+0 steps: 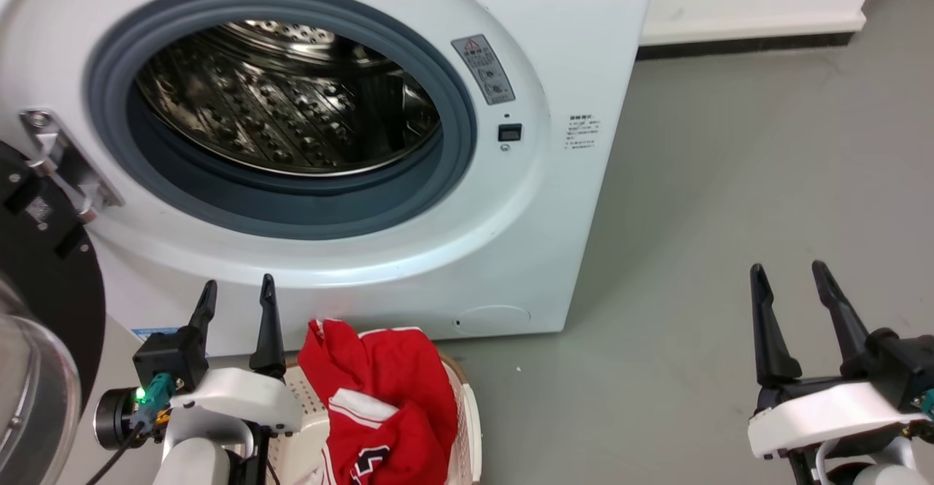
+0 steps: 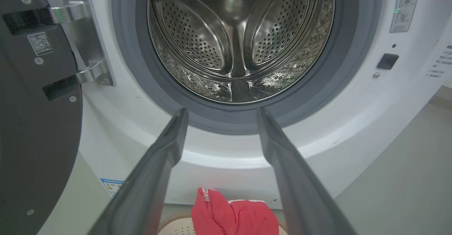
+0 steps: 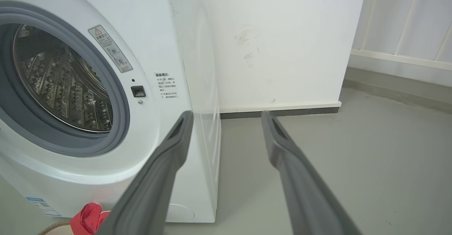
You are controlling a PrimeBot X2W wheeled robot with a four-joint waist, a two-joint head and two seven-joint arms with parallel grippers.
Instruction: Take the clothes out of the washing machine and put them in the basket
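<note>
The white washing machine [image 1: 525,200] fills the left of the head view, its steel drum [image 1: 284,98] bare inside the grey-ringed porthole. Below it on the floor, red clothes [image 1: 387,405] with white trim are heaped in the cream basket [image 1: 467,412]. My left gripper [image 1: 237,295] is open just left of the heap, fingers pointing at the machine's front. My right gripper [image 1: 792,277] hangs open over bare floor at the lower right, nothing between its fingers. In the left wrist view the drum [image 2: 240,40] looks bare and the red clothes [image 2: 235,215] lie below the open gripper [image 2: 220,113].
The black-rimmed glass door [image 1: 44,324] stands swung open at the far left, on a metal hinge [image 1: 62,160]. Grey floor [image 1: 730,215] stretches to the right up to a white wall with a dark skirting [image 1: 744,44].
</note>
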